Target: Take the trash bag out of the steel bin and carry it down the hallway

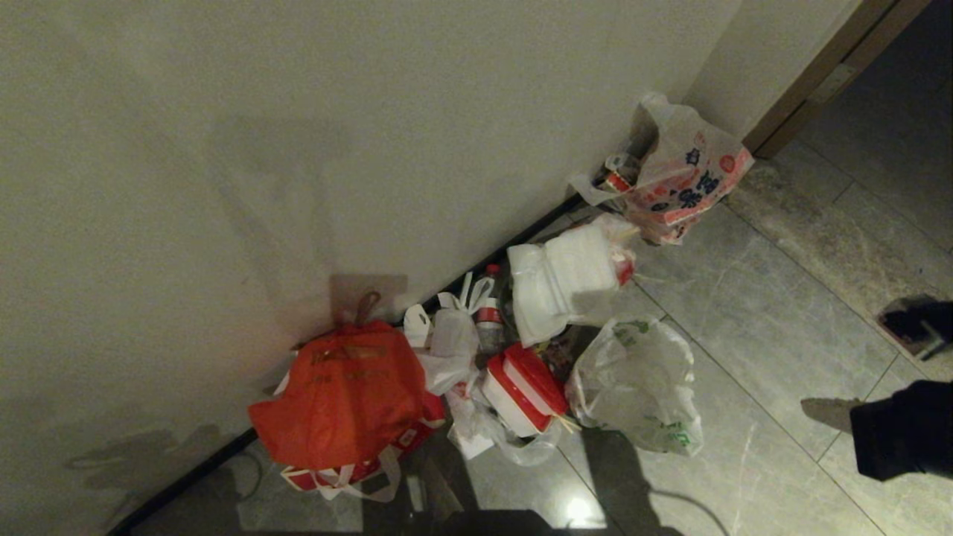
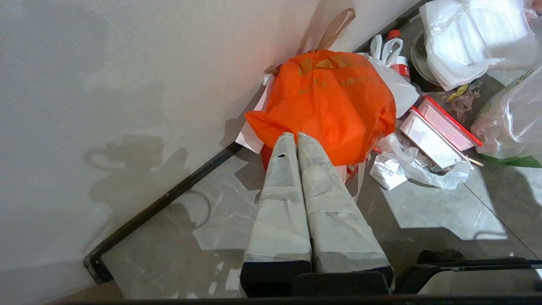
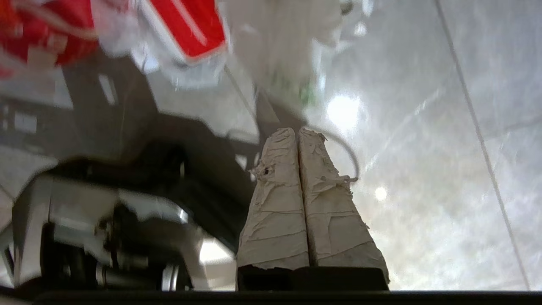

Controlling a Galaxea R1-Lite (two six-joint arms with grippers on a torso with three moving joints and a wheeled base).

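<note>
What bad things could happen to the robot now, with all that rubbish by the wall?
1. The trash bag sits on the floor tiles squeezed against the red-lidded box; it might sag or tip and spill.
2. The right claw is shut on nothing, well above the floor; it could bump the pile if it swings that way.
3. A person's shoe stands close by; the robot might roll into it.

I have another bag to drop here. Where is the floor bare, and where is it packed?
Bare tiles lie right of the trash bag. Along the wall it is packed: orange bag, red-lidded box, white bundle, printed bag.
</note>
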